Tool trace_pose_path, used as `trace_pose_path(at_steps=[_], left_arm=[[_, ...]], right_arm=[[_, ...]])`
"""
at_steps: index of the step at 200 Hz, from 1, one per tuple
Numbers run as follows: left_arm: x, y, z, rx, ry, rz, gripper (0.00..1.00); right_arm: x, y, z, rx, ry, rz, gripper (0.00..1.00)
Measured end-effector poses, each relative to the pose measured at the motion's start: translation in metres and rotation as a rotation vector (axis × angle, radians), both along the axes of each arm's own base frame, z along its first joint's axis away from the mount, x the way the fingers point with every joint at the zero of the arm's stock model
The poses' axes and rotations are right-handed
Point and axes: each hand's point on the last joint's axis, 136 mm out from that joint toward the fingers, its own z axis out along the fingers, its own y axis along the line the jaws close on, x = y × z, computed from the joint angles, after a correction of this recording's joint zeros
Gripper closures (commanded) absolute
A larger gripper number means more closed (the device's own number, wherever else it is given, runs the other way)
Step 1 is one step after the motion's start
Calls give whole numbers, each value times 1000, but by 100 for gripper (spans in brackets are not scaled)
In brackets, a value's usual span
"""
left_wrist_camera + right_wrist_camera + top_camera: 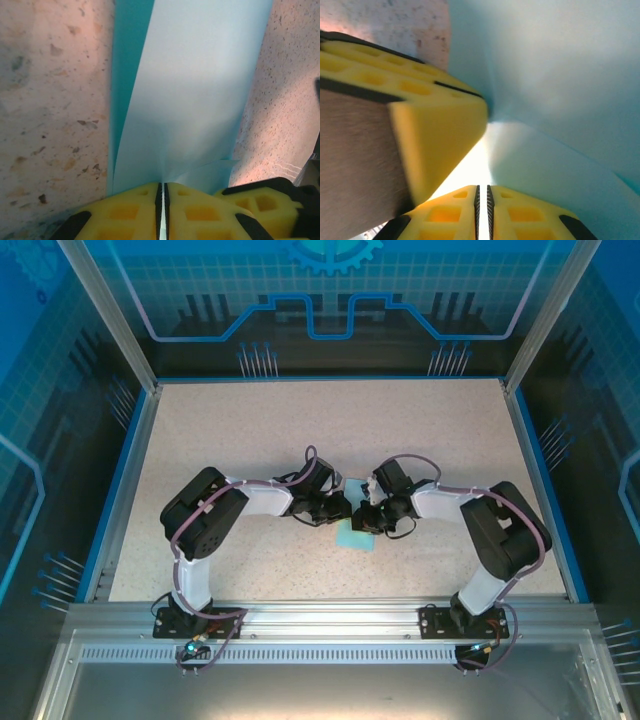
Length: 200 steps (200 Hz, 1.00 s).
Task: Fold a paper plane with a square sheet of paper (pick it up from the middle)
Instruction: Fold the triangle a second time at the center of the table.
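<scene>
From above, one light-blue sheet point(353, 537) sits at the middle of the desk point(240, 430). Two arms meet over it there, the left arm point(215, 512) and the right arm point(495, 525). The parts of the sheet that show run from the desk's far side toward its near side, tilted a little.

From the left wrist, the two yellow left fingers point(130, 216) are closed to a hairline slit and sit at the middle of the sheet point(195, 100). It stretches straight away from them as one long band above the speckled desk point(50, 100). A darker teal layer shows along its left edge, and a small flap sticks out to the right just above the fingers.

From the right wrist, the two right fingers point(520, 212) are likewise pressed almost together, with a fold of the sheet point(560, 75) running down into the slit. One left finger point(435, 115) comes in from the side, its tip right at the sheet's crease.
</scene>
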Motion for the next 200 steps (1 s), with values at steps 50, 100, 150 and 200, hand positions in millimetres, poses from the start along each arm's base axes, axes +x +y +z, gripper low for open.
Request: trace_pose_path(at_steps=[50, 100, 150, 200], left_arm=[[0, 0, 0, 3, -1, 2, 85], [-1, 0, 0, 4, 1, -1, 85], [-1, 0, 0, 5, 2, -1, 85], [0, 0, 0, 5, 2, -1, 84]], right_arm=[[-3, -3, -3, 32, -23, -5, 82], [-21, -13, -1, 31, -38, 10, 80], [-40, -21, -1, 31, -24, 36, 80], [-58, -34, 0, -2, -2, 39, 79]])
